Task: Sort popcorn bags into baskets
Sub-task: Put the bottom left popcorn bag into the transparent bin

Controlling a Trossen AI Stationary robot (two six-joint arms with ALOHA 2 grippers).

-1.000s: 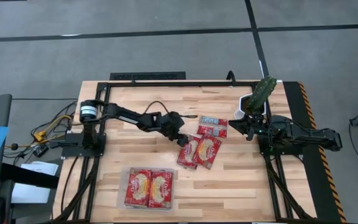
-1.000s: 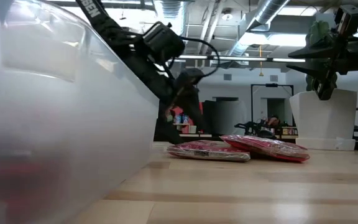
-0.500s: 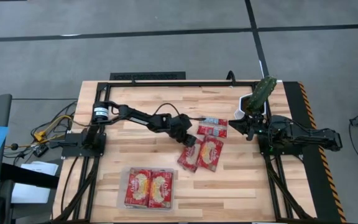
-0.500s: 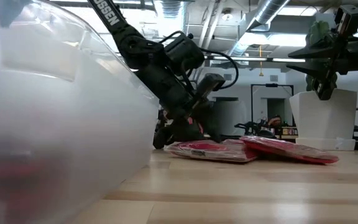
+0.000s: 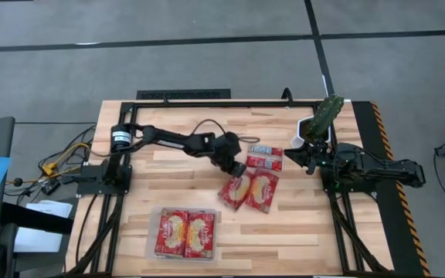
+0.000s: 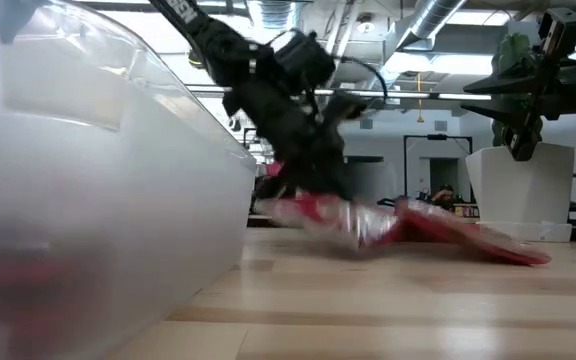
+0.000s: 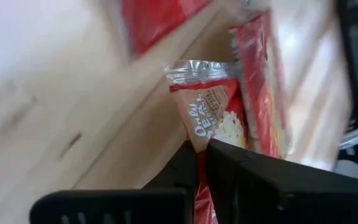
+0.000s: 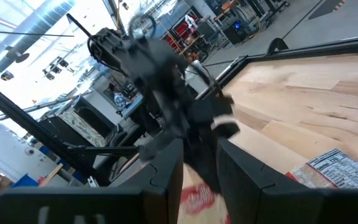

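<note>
the left gripper [image 5: 236,171] was clamped shut on a red bag [image 5: 236,190] mid-table, one edge lifted, beside a second bag [image 5: 260,189]. two bags [image 5: 185,232] lay in the tray [image 5: 152,249]. the right gripper [image 5: 307,158] hung partly open, holding nothing, near the bowl [image 5: 321,132].

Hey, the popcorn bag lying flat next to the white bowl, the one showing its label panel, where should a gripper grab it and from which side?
Probably from above, pinching a short end. That popcorn bag lies flat on the table, apart from the other bags, so its thin sealed edge looks easiest to nip. The right gripper hovers nearby, open.
</note>
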